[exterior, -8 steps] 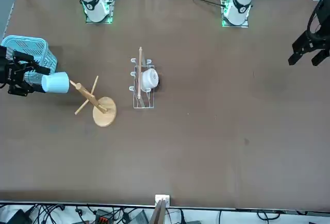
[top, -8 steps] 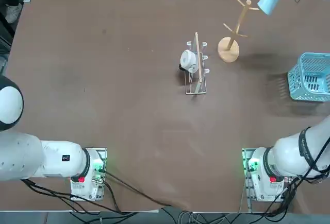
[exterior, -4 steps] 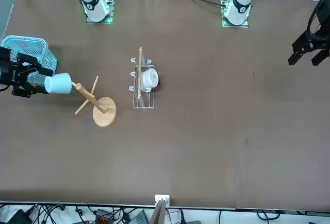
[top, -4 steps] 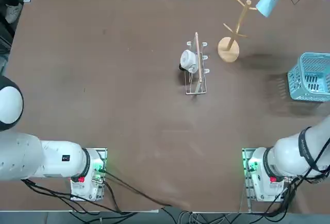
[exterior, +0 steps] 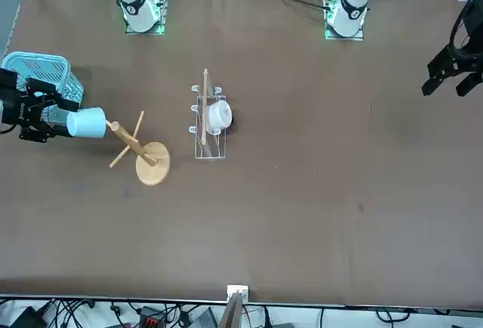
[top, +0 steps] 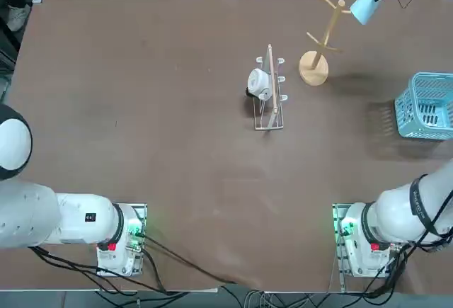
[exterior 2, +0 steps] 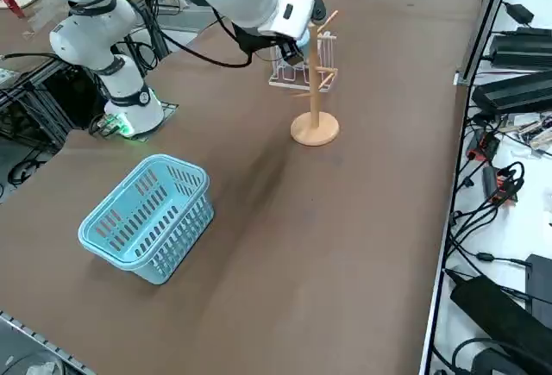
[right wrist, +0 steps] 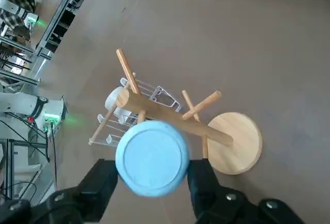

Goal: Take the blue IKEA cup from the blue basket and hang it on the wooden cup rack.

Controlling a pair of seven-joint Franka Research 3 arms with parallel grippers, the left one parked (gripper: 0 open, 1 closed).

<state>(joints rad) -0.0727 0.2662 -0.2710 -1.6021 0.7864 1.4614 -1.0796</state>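
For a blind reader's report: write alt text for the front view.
The right gripper holds the blue IKEA cup in the air beside a top peg of the wooden cup rack, not yet hung. The blue basket stands behind the gripper, and a white mug sits in a wire rack mid-table.

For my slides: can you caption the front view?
Right gripper carries the blue IKEA cup beside the wooden cup rack's top peg, blue basket behind.
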